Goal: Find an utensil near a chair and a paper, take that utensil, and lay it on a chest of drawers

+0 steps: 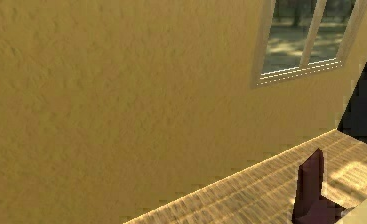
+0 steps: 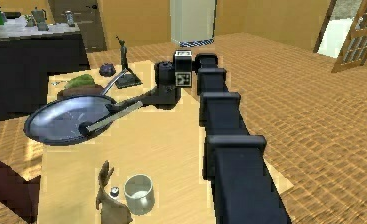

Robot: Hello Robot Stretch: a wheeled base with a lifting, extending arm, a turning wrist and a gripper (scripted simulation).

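In the forward view the wall [image 1: 111, 90] is mustard yellow and grainy, the floor [image 1: 241, 195] striped tan wood, and the chair [image 1: 313, 190] at lower right dark maroon. In the arm side view the desk [image 2: 176, 140] is pale yellow, the pan [image 2: 56, 122] blue-grey, and the arm [image 2: 231, 150] black.

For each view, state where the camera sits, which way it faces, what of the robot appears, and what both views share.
Forward view: on the robot, facing ahead and slightly down at a yellow wall, a window and wooden floor.
Arm side view: fixed on the robot's body, facing sideways over a table bearing a frying pan and a mug; the arm and gripper extend over it.
Shared: the dark red chair at the forward view's right is probably the chair at the arm side view's left.
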